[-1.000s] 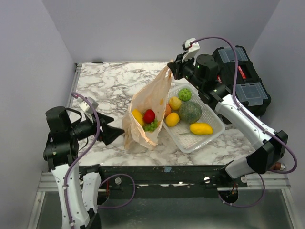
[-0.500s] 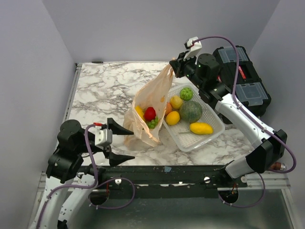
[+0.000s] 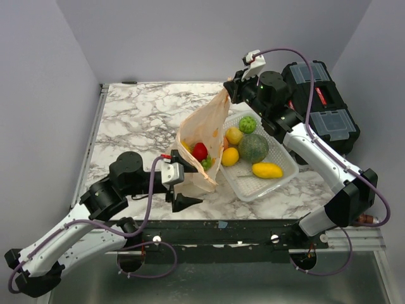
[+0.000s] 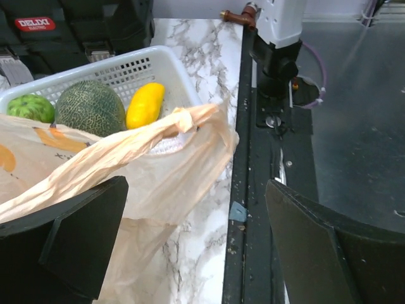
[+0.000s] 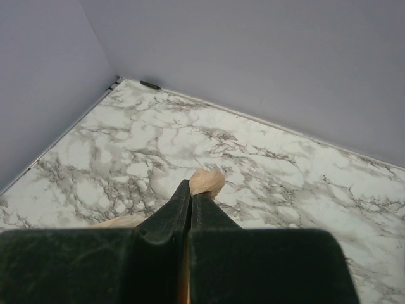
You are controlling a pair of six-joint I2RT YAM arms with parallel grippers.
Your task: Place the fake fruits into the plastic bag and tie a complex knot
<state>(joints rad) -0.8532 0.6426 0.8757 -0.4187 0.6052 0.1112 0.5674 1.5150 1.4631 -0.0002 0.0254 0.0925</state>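
Plastic bag [image 3: 201, 142] stands mid-bench, mouth gaping, a few fruits already inside (red one [image 3: 200, 152] on top). Right hand [image 3: 229, 90] at its 1 o'clock pinches one handle strip and holds it high, which props the bag open. Left hand [image 3: 195, 184] at 7 o'clock, spread wide, straddles the slack near handle [image 4: 158, 130], probably lining up a grab. Basket [image 3: 278, 180] at 3 o'clock holds the remaining fruit. Nothing tied yet.

Crinkly pale-orange plastic bag [image 3: 205, 126] hangs stretched from the right gripper [image 3: 226, 90], which pinches its handle; fake fruits [image 3: 200, 152] sit low inside.
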